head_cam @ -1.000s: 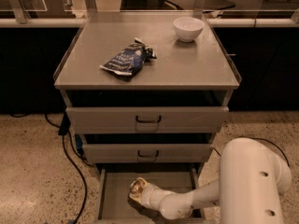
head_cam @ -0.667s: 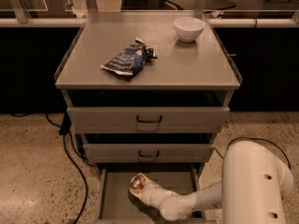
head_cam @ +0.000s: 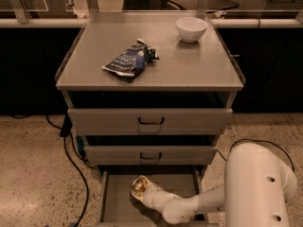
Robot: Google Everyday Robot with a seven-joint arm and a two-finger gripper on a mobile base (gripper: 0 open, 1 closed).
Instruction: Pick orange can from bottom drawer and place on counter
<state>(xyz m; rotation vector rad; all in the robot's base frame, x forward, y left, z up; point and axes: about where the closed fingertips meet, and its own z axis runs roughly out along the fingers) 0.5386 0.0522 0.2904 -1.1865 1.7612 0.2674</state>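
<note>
The bottom drawer (head_cam: 116, 202) is pulled open below the two upper drawers. The orange can (head_cam: 138, 186), gold-brown and shiny, sits at the tip of my white arm, a little above the drawer's grey floor near its middle. My gripper (head_cam: 143, 191) is at the can, reaching into the drawer from the right. The wrist covers the fingers. The counter (head_cam: 189, 65) is the flat grey cabinet top above.
A dark blue snack bag (head_cam: 129, 59) lies left of centre on the counter. A white bowl (head_cam: 191, 29) stands at its back right. My white arm body (head_cam: 258, 188) fills the lower right. Black cables (head_cam: 71, 164) trail on the speckled floor at the left.
The can and the gripper have barely moved in the drawer. Nothing on the counter moved.
</note>
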